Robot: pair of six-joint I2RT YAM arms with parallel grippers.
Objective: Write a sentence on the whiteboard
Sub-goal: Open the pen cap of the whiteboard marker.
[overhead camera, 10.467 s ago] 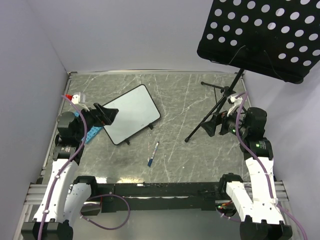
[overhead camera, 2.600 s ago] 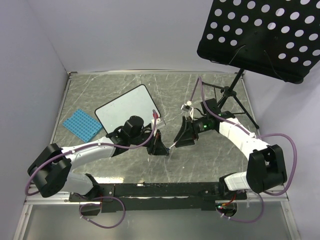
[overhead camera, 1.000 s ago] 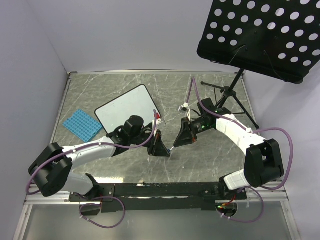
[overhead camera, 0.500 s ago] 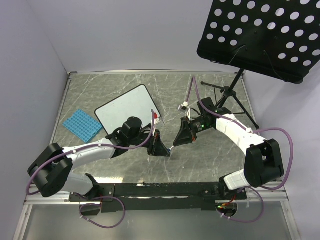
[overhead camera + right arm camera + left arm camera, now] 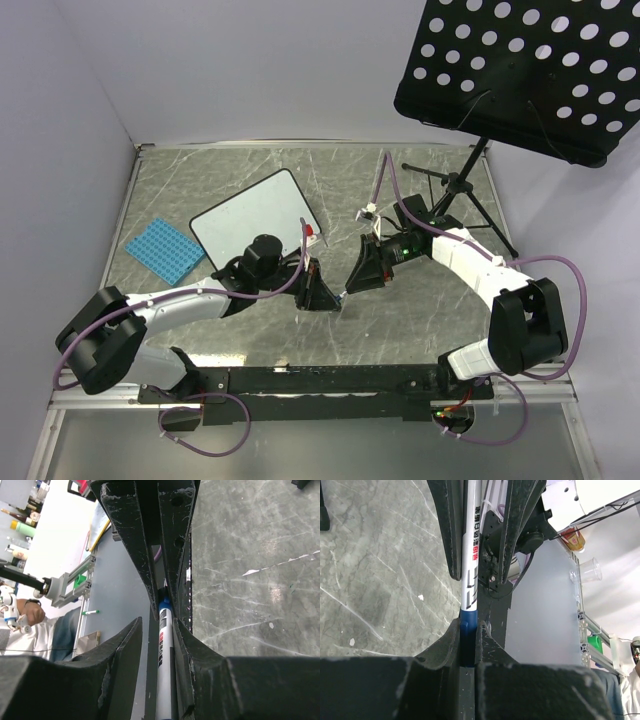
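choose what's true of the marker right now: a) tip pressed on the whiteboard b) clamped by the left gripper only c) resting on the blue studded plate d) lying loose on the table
B: in the left wrist view the marker has its blue end pinched in the left gripper and its white barrel runs up between the right gripper's fingers.

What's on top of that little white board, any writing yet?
Nothing shows on the whiteboard: its visible surface is blank, with no writing. The left arm covers part of its near edge, so that strip cannot be checked.
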